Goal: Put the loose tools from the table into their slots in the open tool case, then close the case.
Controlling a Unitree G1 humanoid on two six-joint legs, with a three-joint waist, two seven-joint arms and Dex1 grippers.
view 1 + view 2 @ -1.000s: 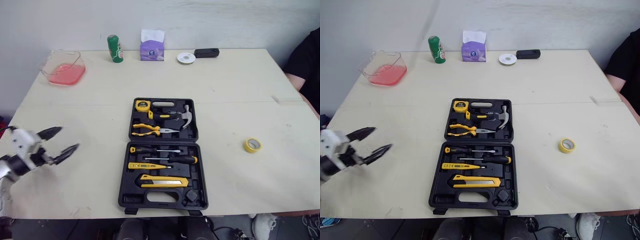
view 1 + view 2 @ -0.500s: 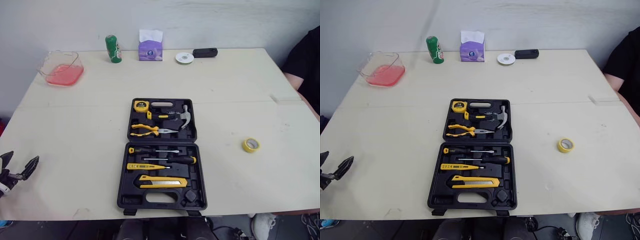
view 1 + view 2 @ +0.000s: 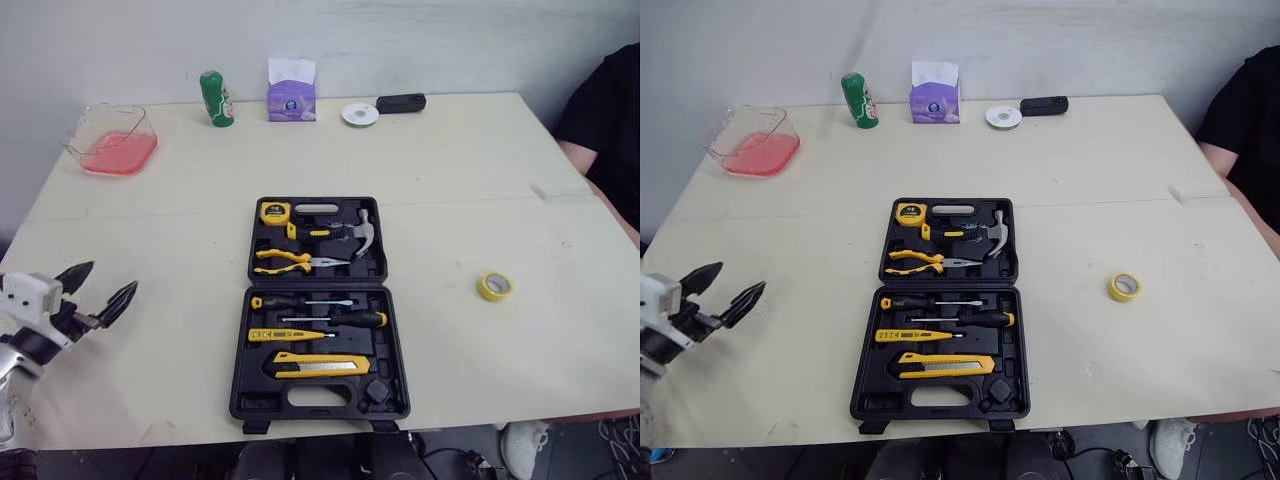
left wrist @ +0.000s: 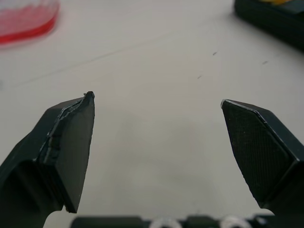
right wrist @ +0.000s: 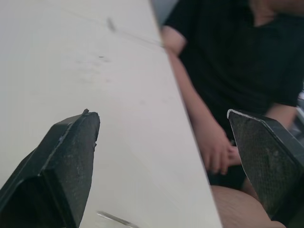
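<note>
The open black plastic tool case lies flat at the middle of the pale wooden counter. Its far half holds a yellow tape measure, a steel-headed hammer and yellow-handled pliers. The near half holds two black-and-yellow screwdrivers, a slim yellow tester pen and a yellow utility knife. Small black recesses sit at the case's 5 o'clock corner, but what is in them is hard to make out.

A roll of yellow tape lies loose on the counter at 3 o'clock from the case, well apart from it. At 10 o'clock stands a clear plastic tub with a shallow pink-red layer in its bottom (liquid or solid, I cannot tell). Along the far edge, around 12 o'clock, stand a green can, a purple tissue box, a white disc and a small black oblong object.

The left gripper hangs at 9 o'clock from the case near the counter's edge, fingers spread wide and empty. The right gripper is likewise spread wide with nothing between its fingers. Beyond it are the counter's edge and a person in a black shirt, who is cut off at the frame's side.
</note>
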